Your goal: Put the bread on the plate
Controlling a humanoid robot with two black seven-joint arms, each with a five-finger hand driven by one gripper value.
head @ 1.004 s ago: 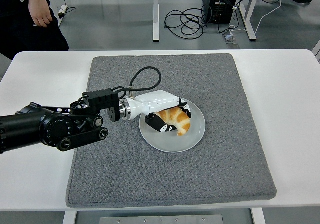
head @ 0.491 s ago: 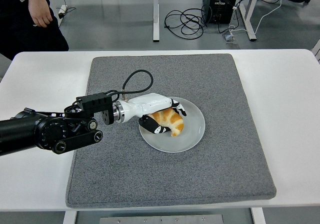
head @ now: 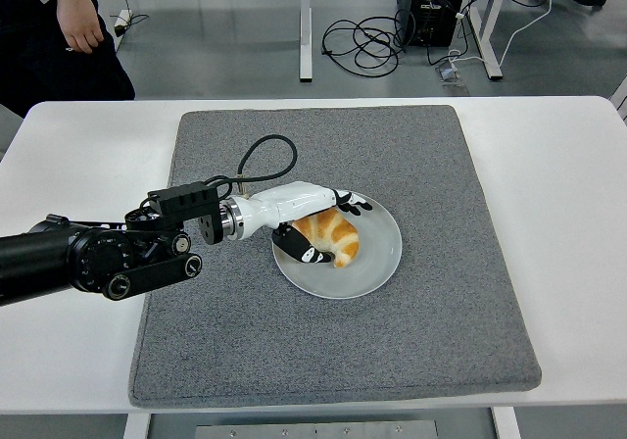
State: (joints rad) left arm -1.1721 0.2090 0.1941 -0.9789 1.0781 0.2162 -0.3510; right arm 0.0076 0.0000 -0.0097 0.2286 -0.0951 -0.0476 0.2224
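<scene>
A golden croissant [head: 335,239] lies on the left part of the white round plate [head: 380,255], which sits on the grey mat [head: 441,292]. My left hand [head: 331,227], white with black fingertips, reaches in from the left over the plate's left rim. Its fingers [head: 355,204] are spread just above and behind the bread. The thumb [head: 308,254] lies on the plate in front of the bread. The hand looks loosened around the bread. My right arm is out of view.
The grey mat covers the middle of the white table [head: 568,184]. A person in dark clothes [head: 59,37] stands at the far left corner, one hand hanging. Cables [head: 362,42] and table legs are on the floor behind.
My left hand drew back a little to the left with the bread and lowered it onto the plate. The fingers have since lifted and spread off the bread's top.
</scene>
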